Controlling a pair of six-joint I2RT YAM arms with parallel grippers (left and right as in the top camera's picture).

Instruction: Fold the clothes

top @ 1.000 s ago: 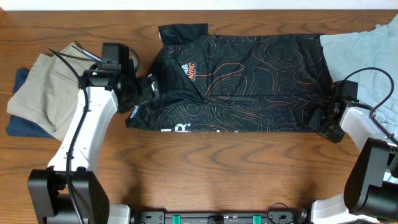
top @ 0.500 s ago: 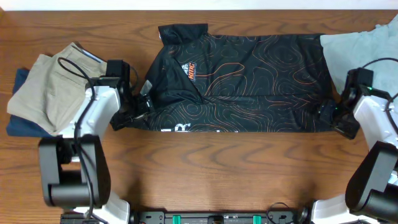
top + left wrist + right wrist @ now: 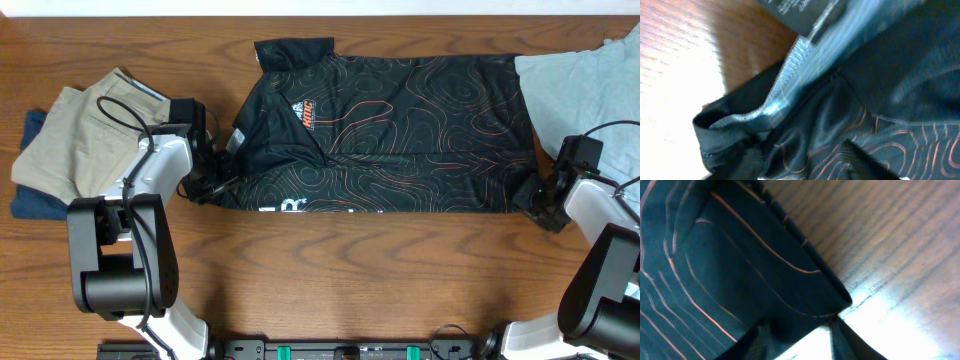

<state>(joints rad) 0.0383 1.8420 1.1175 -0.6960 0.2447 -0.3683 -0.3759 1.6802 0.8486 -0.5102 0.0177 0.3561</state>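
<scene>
You have the black jersey (image 3: 400, 130) lying flat across the table (image 3: 350, 270), collar end toward your left arm and hem toward your right, between the khaki trousers (image 3: 75, 140) and the light-blue shirt (image 3: 590, 80). Its near long edge cuts through the white lettering, so 1 lengthwise fold looks done. The rest, folding it down to a compact stack, is not. The left gripper (image 3: 208, 183) sits at the near collar-end corner and the right gripper (image 3: 530, 195) at the near hem corner, both touching cloth. Both wrist views show fabric right at the fingers, but you cannot tell from them whether either pair has clamped it or stands apart. Confirm both holds before lifting.
</scene>
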